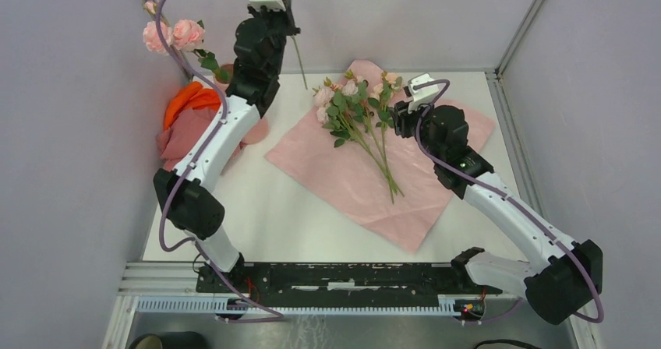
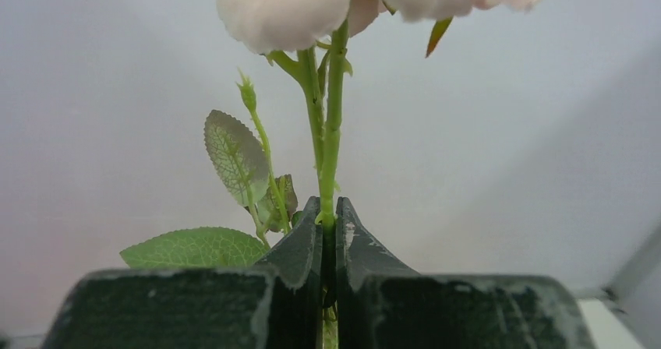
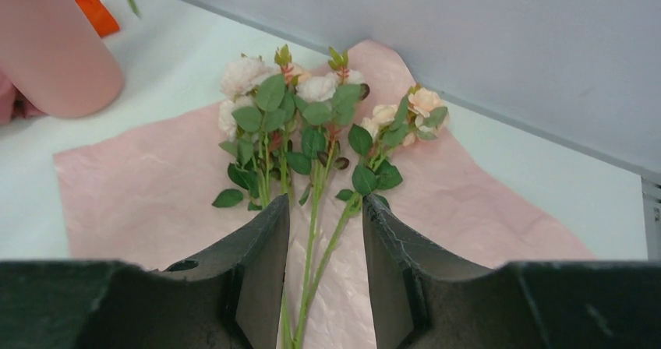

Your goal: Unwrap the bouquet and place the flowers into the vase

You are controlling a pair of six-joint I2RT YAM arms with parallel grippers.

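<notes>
Broadly, the biggest hazard is the pink sheet (image 1: 366, 189) – it lies spread flat under the flowers (image 1: 358, 107). If the right gripper (image 3: 325, 205) bites too low it'll prob. pinch paper w/ the stems and drag the whole lot.

Next the vase (image 3: 54, 53): tall, looks to be standing at the far-left of the table (image 1: 257, 209) by the orange cloth (image 1: 187, 100), mostly hidden behind the left arm (image 1: 210, 142) in the top view. A sideways nudge from that arm, or a stem snagging the rim, could tip it, I'd judge.

Then the lifted sprig (image 1: 173, 35): it's held high w/ blooms up past the top view's upper edge. Its long thin stem prob. flexes, so the lower end may miss the mouth; that end isn't over the rim now.

Smallest: the leaves (image 3: 269, 92) on neighbouring stems overlap, so one pick may lift several.

As for hands, the left gripper (image 2: 327, 209) is clamped tight on the sprig's green stem, just under a leaf joint, roses right above the fingers.

The right gripper's jaws are roughly half apart, holding nothing. It hovers well above the sheet w/ two stems running between the fingers and the blooms ahead of it; no contact w/ the paper. The vase sits well off to that gripper's left, beyond the sheet's edge. The flowers on the sheet lie in a loose fan mid-table — heads far, stem ends near.
</notes>
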